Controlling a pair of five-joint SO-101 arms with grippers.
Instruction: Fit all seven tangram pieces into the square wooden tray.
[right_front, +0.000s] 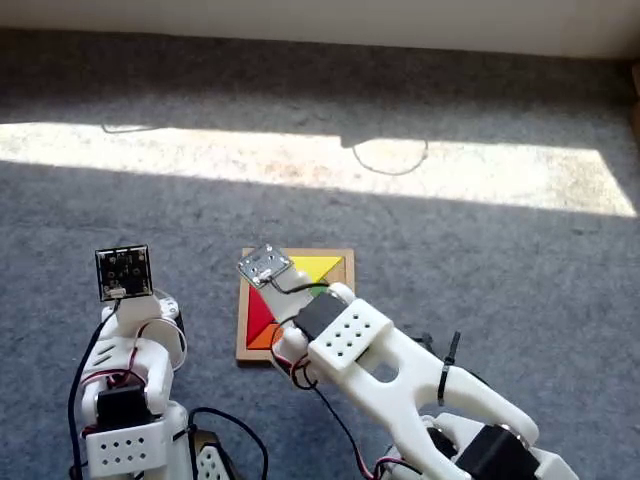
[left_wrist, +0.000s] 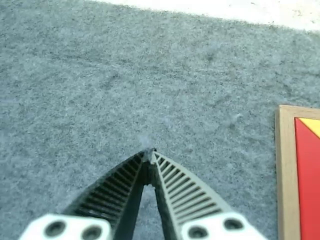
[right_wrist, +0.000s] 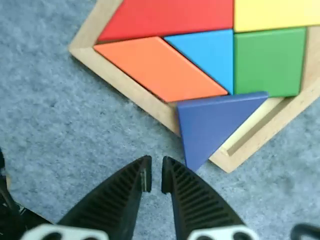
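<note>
Left fingers (left_wrist: 172, 187) are closed tip to tip over grey carpet (left_wrist: 100, 75), near the wooden tray (left_wrist: 286, 170). Right fingers (right_wrist: 120, 197) are held slightly apart, empty, just beside the dark blue triangle (right_wrist: 210, 122), which is propped across the tray rim.

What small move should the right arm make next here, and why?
Probably nudge the dark blue triangle into the tray with the right gripper. The piece lies across the rim, one corner hanging over the carpet, with bare recess beside it; the gripper sits just off that corner.
</note>
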